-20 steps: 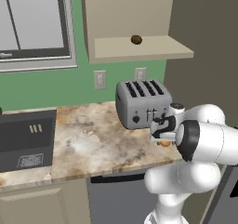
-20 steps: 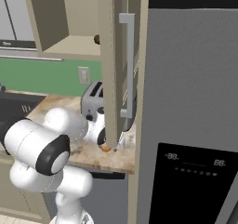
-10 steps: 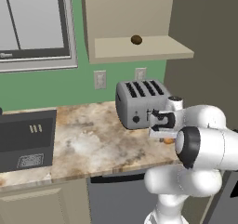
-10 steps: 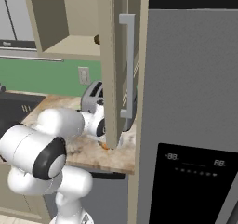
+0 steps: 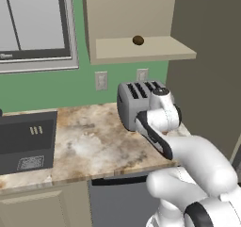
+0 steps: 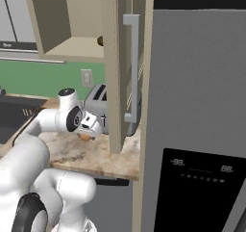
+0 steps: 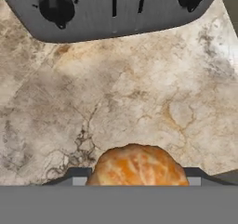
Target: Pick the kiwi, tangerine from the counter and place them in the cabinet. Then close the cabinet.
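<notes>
1. Tall grey refrigerator (image 6: pixel 192 106) with a dark display panel low on its door: stands directly to the right of the toaster's end of the counter.
2. Tan beige wall cabinet (image 5: pixel 141 52) with a plain inner shelf: hangs above the toaster; its panelled door (image 6: pixel 120 67) with a slim vertical bar handle stands open, swung out edge-on between the toaster and the refrigerator.
3. Beige and brown marbled stone counter (image 5: pixel 89 141): carries the toaster at its back right; a bare stretch lies in front of and to the left of the toaster.
4. Black sink (image 5: pixel 26 141) with a small drain: set into the counter well to the left of the toaster.
5. Silver four-slot toaster (image 5: pixel 136 101) with dark knobs on its front face: the landmark, set against the green wall below the cabinet.
6. Two-finger gripper (image 7: pixel 135 181) of the white arm: poised just in front of the toaster above the counter, fingers clamped on the tangerine.
7. Small bright orange round tangerine (image 7: pixel 135 165): held between the fingers, just in front of the toaster; seen as an orange spot (image 6: pixel 85 137) under the hand.
8. Small dark brown roundish kiwi (image 5: pixel 138 40): rests on the cabinet shelf, directly above the toaster.
</notes>
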